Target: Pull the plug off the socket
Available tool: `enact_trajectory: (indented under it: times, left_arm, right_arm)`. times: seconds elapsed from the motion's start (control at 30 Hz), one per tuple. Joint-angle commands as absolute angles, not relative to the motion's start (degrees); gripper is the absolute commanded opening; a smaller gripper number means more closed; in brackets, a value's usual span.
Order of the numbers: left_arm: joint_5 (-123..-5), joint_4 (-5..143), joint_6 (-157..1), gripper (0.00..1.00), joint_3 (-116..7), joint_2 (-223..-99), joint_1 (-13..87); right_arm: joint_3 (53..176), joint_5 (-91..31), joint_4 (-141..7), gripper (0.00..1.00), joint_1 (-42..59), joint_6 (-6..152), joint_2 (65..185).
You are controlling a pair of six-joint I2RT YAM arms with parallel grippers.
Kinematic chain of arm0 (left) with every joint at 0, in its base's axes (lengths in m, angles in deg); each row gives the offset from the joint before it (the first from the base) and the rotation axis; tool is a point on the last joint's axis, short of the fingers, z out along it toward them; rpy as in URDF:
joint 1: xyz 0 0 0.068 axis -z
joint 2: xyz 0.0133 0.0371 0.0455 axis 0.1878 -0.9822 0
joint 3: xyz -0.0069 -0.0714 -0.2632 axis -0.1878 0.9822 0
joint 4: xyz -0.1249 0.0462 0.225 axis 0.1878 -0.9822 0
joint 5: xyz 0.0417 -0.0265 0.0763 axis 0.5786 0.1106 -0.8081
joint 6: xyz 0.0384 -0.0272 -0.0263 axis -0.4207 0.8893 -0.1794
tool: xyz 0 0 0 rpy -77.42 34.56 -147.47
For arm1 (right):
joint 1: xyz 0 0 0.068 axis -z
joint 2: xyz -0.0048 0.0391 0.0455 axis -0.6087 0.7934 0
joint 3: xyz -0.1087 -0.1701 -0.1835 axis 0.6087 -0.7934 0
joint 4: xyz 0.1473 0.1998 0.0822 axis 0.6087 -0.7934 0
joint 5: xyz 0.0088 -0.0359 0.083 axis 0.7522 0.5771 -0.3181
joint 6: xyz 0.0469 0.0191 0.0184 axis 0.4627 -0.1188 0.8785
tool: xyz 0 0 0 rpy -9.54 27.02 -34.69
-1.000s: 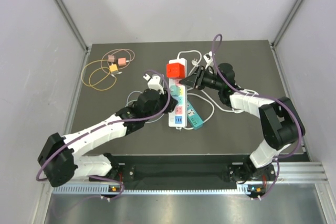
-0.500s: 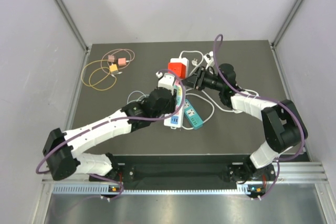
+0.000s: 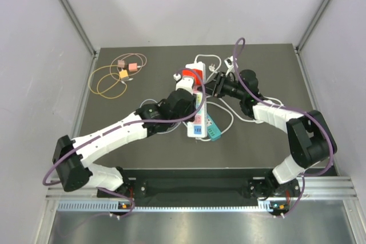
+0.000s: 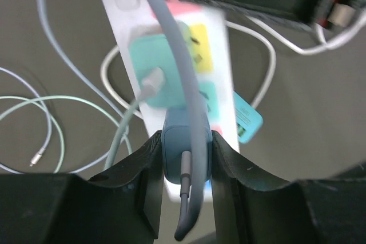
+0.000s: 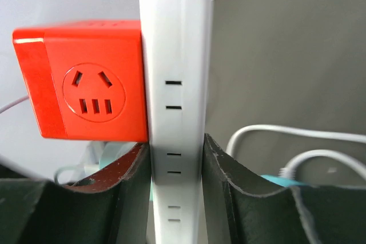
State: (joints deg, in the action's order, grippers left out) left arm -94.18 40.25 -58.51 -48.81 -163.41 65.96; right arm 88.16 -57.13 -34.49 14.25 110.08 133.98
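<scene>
A white power strip [image 3: 198, 121] with coloured sockets is held up above mid-table, a red cube adapter [image 5: 91, 81] on its far end. My right gripper [image 5: 176, 147] is shut on the strip's side [image 5: 174, 84], just below the red cube. My left gripper [image 4: 186, 141] is shut on a blue-grey plug [image 4: 186, 155] with a grey cable, held over the strip [image 4: 220, 38]. I cannot tell whether the plug's pins are still in the socket. A teal plug [image 4: 151, 70] with a pale cable sits in the strip beyond it. In the top view the left gripper [image 3: 186, 87] covers the middle of the strip's left edge.
A teal flat block [image 3: 213, 127] lies below the strip's right side. White cable [image 3: 226, 115] loops to the right of the strip. Coiled thin cables [image 3: 111, 78] and small pink and yellow cubes [image 3: 123, 75] lie at the far left. Pale cables [image 4: 34, 112] lie left of the strip.
My left arm has risen slightly and turned, still at the strip. The strip has shifted slightly, and the red cube is still mostly visible in the top view.
</scene>
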Motion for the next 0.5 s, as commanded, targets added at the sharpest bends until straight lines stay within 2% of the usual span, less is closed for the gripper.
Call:
enact_trajectory:
  times: [0.0, 0.3, 0.47]
  left_arm:
    - [-87.3, 41.4, -60.9, 0.0, -52.0, -157.3, 67.3]
    - [-76.9, 46.5, -58.5, 0.0, -46.3, -151.3, 65.9]
    - [-69.1, 45.2, -60.4, 0.0, -48.8, -148.8, 65.9]
  right_arm:
    - [89.0, -50.7, -28.5, 0.0, 15.4, 105.4, 132.1]
    - [89.0, -51.4, -27.9, 0.0, 15.5, 106.7, 132.5]
    - [89.1, -52.6, -27.0, 0.0, 16.0, 108.1, 132.6]
